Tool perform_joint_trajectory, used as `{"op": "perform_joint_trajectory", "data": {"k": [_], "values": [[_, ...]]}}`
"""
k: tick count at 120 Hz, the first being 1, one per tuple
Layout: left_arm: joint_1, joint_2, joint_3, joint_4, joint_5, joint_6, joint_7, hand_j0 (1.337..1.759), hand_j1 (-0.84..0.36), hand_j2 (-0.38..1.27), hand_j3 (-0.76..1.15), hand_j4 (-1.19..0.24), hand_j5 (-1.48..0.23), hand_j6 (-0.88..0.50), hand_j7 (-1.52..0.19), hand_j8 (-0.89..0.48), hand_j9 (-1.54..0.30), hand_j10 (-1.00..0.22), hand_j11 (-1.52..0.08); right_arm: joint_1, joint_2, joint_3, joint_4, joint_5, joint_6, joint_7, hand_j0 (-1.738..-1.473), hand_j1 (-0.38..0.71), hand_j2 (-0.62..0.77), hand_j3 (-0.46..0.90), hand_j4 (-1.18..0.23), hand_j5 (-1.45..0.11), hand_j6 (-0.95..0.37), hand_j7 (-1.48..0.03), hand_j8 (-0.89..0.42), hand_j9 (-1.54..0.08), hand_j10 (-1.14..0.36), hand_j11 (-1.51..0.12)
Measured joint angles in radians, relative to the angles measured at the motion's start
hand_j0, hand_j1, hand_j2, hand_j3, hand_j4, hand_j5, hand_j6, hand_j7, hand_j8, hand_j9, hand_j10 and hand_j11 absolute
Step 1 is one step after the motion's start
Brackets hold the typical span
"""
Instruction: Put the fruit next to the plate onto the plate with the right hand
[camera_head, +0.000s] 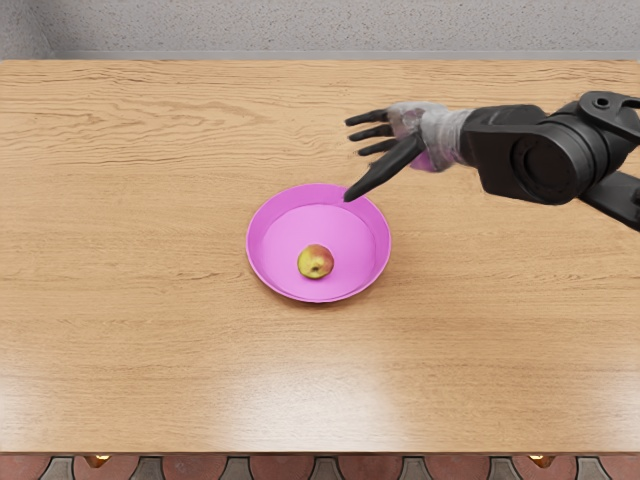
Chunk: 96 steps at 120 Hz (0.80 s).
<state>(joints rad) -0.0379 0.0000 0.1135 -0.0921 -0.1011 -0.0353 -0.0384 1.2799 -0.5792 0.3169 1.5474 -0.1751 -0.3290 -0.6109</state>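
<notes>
plate (300, 222): glossy pink, round, shallow
fruit (315, 261): small, round, yellow-red, sat inside plate
right hand (408, 135): dark fingers (368, 118) spread wide, held nothing
tabletop (130, 200): grained wood

Fruit (315, 261) lies in plate (270, 225) on table (120, 200).

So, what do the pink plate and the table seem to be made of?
The round pink plate looks like smooth plastic or glazed ceramic: even colour, soft sheen, no texture. The light-brown table looks like varnished wood: clear grain lines and a pale glossy reflection near the front edge.
</notes>
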Motion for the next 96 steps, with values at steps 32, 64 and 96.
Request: {"op": "perform_joint_trajectory", "data": {"k": [32,64,96], "values": [[0.001,0.0,0.0,0.0,0.0,0.0,0.0,1.658,0.07,0.05,0.0,-0.23,-0.3,-0.23,-0.3,-0.23,-0.3,-0.23,-0.3,-0.295,-0.216,0.319,0.001,0.135,0.514,0.0,-1.658,-0.26,-0.01,0.0,-0.07,-0.1,-0.07,-0.1,-0.07,-0.1,-0.07,-0.1],[0.0,0.0,0.0,0.0,0.0,0.0,0.0,1.658,0.07,0.05,0.0,-0.23,-0.3,-0.23,-0.3,-0.23,-0.3,-0.23,-0.3,-0.407,-0.382,0.376,-0.05,0.332,0.89,0.002,-1.658,-0.29,-0.01,0.0,-0.05,-0.06,-0.04,-0.06,-0.04,-0.06,-0.05,-0.06],[0.001,0.0,0.0,0.0,0.0,0.0,0.0,1.658,0.07,0.05,0.0,-0.23,-0.3,-0.23,-0.3,-0.23,-0.3,-0.23,-0.3,-0.441,-0.493,0.379,-0.094,0.412,0.937,0.004,-1.658,-0.3,-0.01,0.0,-0.04,-0.05,-0.04,-0.05,-0.04,-0.05,-0.04,-0.05]]}}
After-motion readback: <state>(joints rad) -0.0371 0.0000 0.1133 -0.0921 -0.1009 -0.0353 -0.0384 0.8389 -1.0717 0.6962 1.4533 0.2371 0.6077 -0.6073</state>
